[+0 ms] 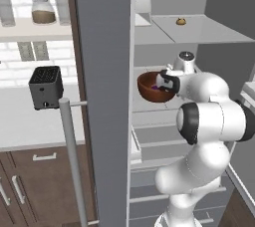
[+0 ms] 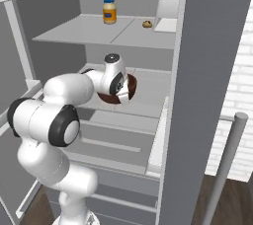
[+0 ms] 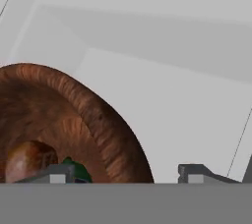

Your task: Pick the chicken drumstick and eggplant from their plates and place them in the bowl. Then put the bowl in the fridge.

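My gripper is reaching into the open fridge, over its middle shelf. In my hand view my two finger tips stand apart, one on each side of the wooden bowl's wall: one tip inside the bowl, the other outside over the pale shelf. The jaws straddle the rim, and I cannot tell whether they are pressing on it or merely parted around it.

The bowl sits at the middle shelf, toward the shelf's front edge, with my hand at its side. In the right base view the bowl is largely hidden behind my wrist. Inside it I see the golden-brown chicken drumstick low against the near wall, and next to it a bit of green, the eggplant's stem end; from the left base view a purple patch of the eggplant shows inside the bowl.

On the upper shelf a jar with a blue lid stands toward the back, and a small brown round item lies near the shelf's middle. Outside the fridge, a dark toaster sits on the counter.
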